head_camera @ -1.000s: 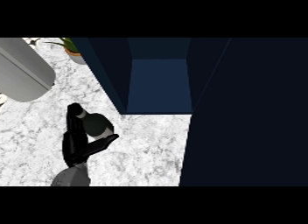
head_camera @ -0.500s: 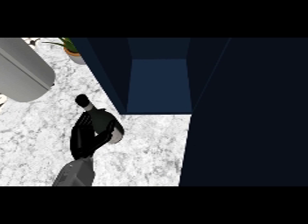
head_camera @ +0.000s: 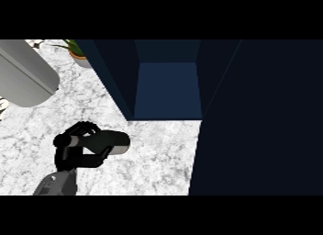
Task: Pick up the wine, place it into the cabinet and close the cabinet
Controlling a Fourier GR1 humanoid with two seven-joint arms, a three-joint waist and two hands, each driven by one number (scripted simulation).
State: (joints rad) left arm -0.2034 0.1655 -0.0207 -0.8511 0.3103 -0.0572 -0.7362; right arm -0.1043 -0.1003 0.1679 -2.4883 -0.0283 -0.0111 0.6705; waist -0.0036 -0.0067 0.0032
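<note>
Head view | I see my left hand (head_camera: 73, 155) curled round the dark, cylindrical wine (head_camera: 113, 142) over the veined white marble counter (head_camera: 157, 160), near the middle of its visible part | boxy navy cabinet (head_camera: 168, 87) open | smooth grey cylinder (head_camera: 19, 73) at far-left corner

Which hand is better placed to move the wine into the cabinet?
Left. The left hand is curled round the wine bottle, just short of the open cabinet; the right hand is out of view.
</note>
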